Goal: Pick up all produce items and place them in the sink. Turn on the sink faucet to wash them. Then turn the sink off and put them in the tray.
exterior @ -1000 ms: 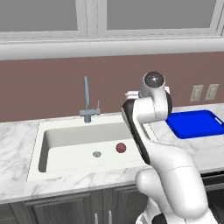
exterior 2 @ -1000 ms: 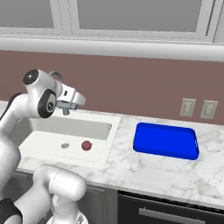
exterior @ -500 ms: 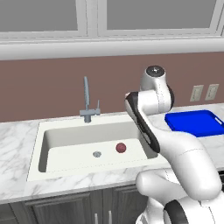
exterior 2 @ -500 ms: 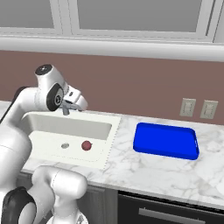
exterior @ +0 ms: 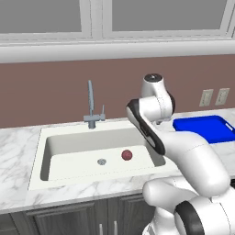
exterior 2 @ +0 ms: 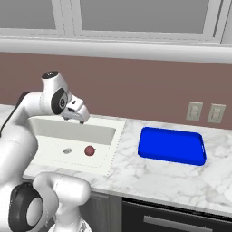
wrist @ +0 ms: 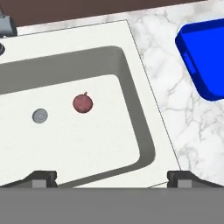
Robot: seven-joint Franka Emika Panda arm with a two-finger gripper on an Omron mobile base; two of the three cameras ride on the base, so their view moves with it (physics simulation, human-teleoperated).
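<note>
Hand view: spread gripper (wrist: 111,177) high over the sink (wrist: 131,52)

1 maroon fruit (wrist: 82,103) rests on the basin floor, right of the drain (wrist: 40,116), below and left of the empty fingers; blue tray (wrist: 205,57) lies far right.

So the left base view sits behind the arm on its left, looking forward and down across the sink (exterior: 41,156), with the blue tray (exterior: 206,131) out at 3 o'clock. The right base view does the same from behind-right, so the sink (exterior 2: 106,136) slides to 9 o'clock and the tray (exterior 2: 172,146) sits mid-frame. Both share basin, counter and tray. The hand view hangs much closer, looking nearly straight down on the sink (wrist: 131,100), tray (wrist: 203,52) at 2 o'clock.
</note>
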